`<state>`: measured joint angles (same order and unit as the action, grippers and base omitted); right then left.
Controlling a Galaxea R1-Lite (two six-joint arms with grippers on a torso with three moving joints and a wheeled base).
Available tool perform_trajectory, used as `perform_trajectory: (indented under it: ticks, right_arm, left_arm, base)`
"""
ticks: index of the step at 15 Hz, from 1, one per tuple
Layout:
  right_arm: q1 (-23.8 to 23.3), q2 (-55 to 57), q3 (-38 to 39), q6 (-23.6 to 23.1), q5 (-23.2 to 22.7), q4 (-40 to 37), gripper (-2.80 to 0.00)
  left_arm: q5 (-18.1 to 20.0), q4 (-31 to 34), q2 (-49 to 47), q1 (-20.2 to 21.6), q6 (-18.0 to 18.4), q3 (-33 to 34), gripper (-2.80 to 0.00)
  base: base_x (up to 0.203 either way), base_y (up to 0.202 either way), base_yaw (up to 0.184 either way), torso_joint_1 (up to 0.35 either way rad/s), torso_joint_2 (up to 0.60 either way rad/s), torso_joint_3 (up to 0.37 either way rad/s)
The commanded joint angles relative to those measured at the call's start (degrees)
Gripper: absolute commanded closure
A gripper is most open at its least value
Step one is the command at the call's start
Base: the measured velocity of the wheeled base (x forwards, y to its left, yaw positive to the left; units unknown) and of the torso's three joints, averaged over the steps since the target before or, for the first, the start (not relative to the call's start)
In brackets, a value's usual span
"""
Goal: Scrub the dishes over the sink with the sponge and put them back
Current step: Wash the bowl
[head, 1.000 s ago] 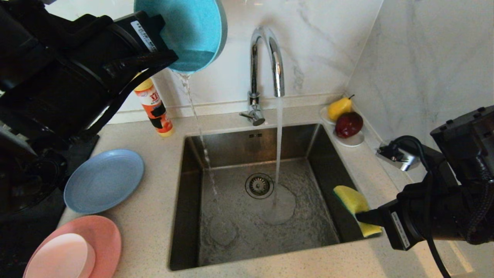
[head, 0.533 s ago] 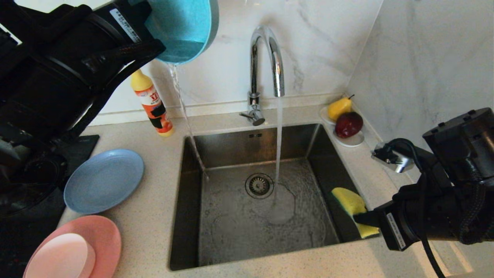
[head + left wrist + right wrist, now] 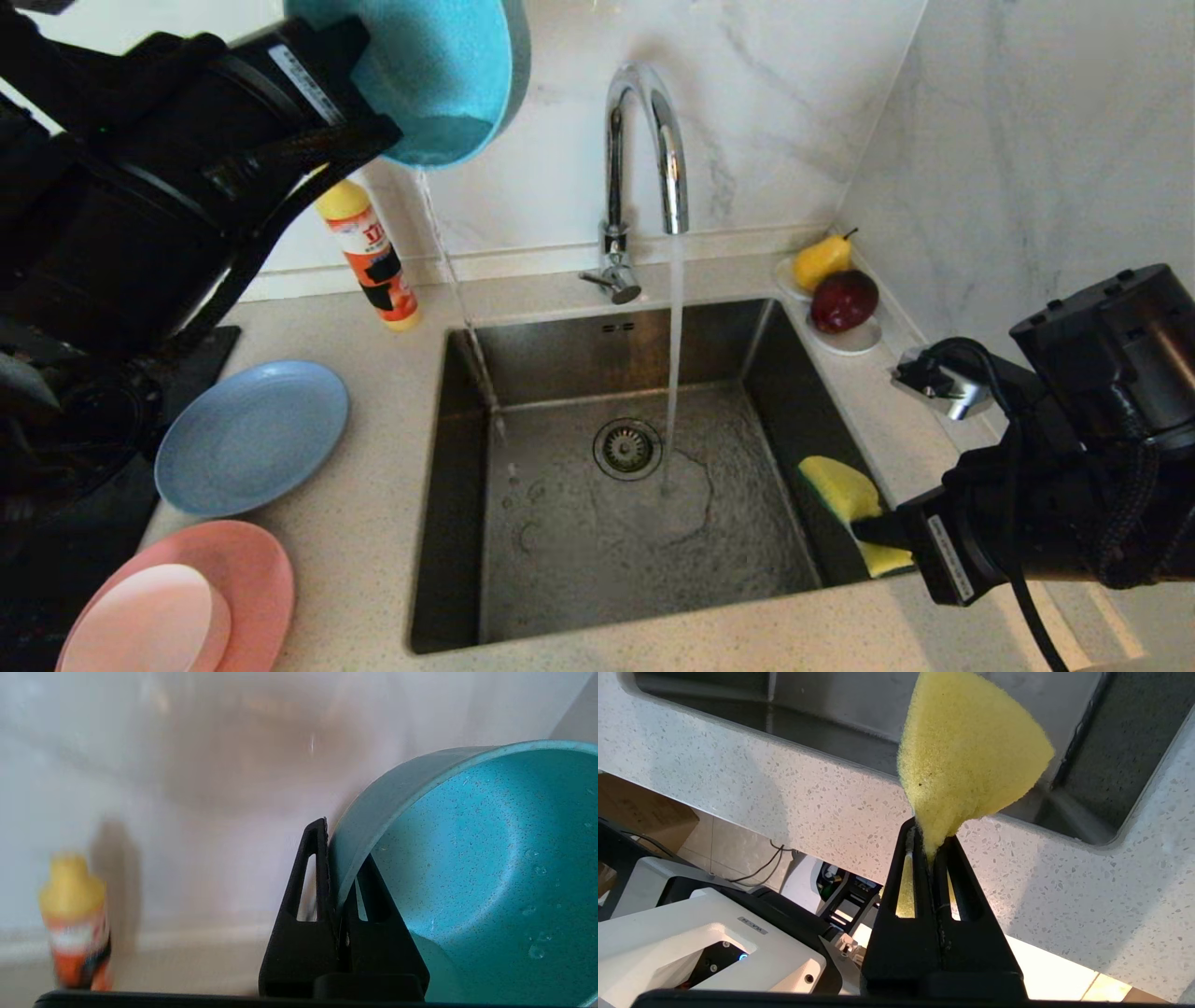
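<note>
My left gripper (image 3: 337,858) is shut on the rim of the teal bowl (image 3: 439,75) (image 3: 476,868), held tipped high over the sink's (image 3: 467,597) left side; a thin stream of water runs from it into the basin. My right gripper (image 3: 930,837) is shut on the yellow sponge (image 3: 845,490) (image 3: 971,751) at the sink's right rim. The blue plate (image 3: 250,437) lies on the counter to the left. Nearer me sits the pink plate (image 3: 252,569) with the pale pink bowl (image 3: 149,621) on it.
The chrome faucet (image 3: 644,140) is running into the basin near the drain strainer (image 3: 626,448). An orange detergent bottle (image 3: 369,257) stands behind the sink's left corner. A small white dish with a pear and a red fruit (image 3: 840,289) sits at the back right.
The left arm has carried the teal bowl a little left and tipped it further; its poured stream has thinned. The sponge has sunk slightly at the sink's right rim.
</note>
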<state>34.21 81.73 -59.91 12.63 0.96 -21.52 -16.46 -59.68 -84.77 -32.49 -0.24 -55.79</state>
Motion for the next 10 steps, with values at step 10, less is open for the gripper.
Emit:
perform_trajectory:
  ticks: [10]
  right_arm:
    - [9.16, -5.54, -3.04, 0.06, -5.58, -1.31, 0.00]
  left_arm:
    - [6.27, 51.67, 1.18, 1.36, -8.05, 2.10, 0.00]
  base:
    - [0.000, 0.000, 0.000, 0.000, 0.00, 0.000]
